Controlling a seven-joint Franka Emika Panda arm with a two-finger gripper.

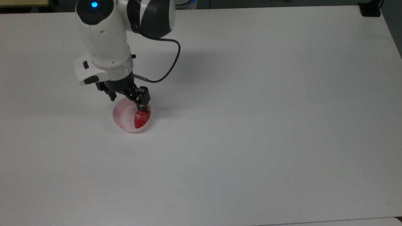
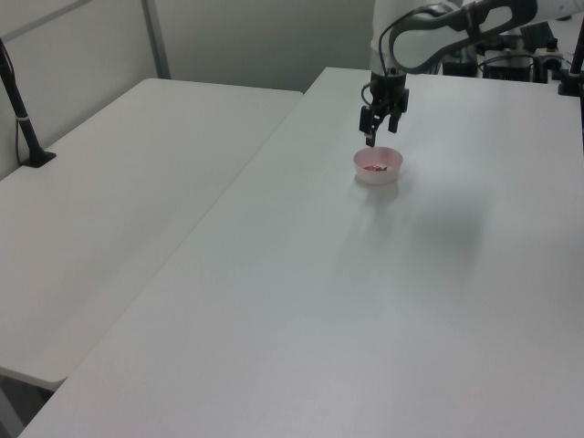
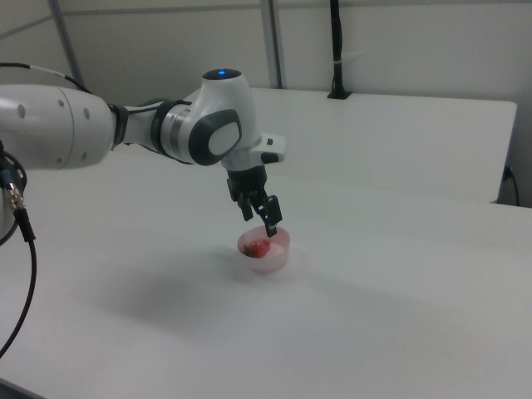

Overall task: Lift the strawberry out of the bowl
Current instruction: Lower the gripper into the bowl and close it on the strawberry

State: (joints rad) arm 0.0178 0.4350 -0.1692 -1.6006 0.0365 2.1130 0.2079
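Standing wide apart, the jaws hold nothing. The gripper (image 1: 127,103) hangs just above the far rim of the bowl (image 1: 124,116), with its two black fingers pointing downward. In the top view one fingertip (image 1: 142,107) sits over the stem end of the strawberry (image 1: 141,118), while the other finger (image 1: 111,95) lies just outside the rim on the top view's left. Whether that nearer fingertip actually touches the fruit cannot be told. In the right view the gripper (image 3: 259,224) is tilted, one finger lower than the other, and the lower tip hangs close over the bowl's (image 3: 268,259) opening. In the left view the gripper (image 2: 380,130) is just above the bowl (image 2: 378,169), with a small gap between the fingertips and the rim.

The strawberry lies inside the bowl against the wall on the top view's right, red and glossy, with its tapered end pointing toward the bottom of the top view. In the right view the strawberry (image 3: 260,248) shows as a red patch in the bowl. The bowl is pale pink with a lighter inside, and it rests on the white worktop (image 1: 251,125).

Above the gripper, the white wrist of the arm (image 1: 102,37) carries a blue light on top, and a thin black cable (image 1: 171,66) loops beside it over the worktop. In the left view a second white table (image 2: 119,201) adjoins the worktop.
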